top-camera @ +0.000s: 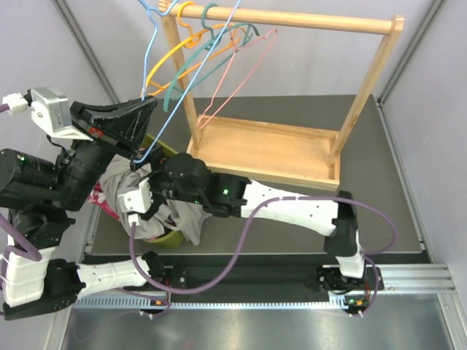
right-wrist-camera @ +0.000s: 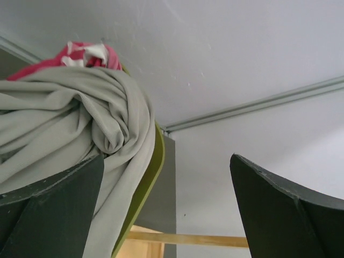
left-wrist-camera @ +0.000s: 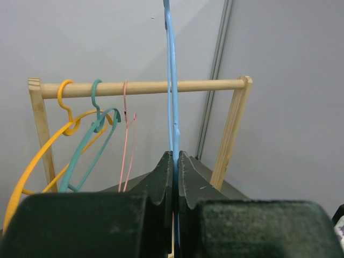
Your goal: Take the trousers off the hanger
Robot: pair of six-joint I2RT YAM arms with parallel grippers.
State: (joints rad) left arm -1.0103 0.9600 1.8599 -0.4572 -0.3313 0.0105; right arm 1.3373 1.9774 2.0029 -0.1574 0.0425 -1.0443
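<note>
Grey fabric trousers (top-camera: 191, 222), near left, half hidden under right arm (top-camera: 277, 204), beside splayed right gripper (right-wrist-camera: 166, 166); left gripper (left-wrist-camera: 176, 158) clamps blue wire hanger (left-wrist-camera: 172, 80).

Grey walls (top-camera: 408, 44) surround a dark table (top-camera: 372, 160) and wooden rack (top-camera: 292, 18).

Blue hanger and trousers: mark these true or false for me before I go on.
1. The left fingers are shut on the blue hanger. True.
2. The right fingers are clamped on the grey trousers. False: they stand open, with the cloth beside one finger.
3. An orange hanger, a teal hanger and a pink hanger hang on the wooden rail. True.
4. The grey trousers lie on the rack's tray. False: they are piled in the green basket.
</note>
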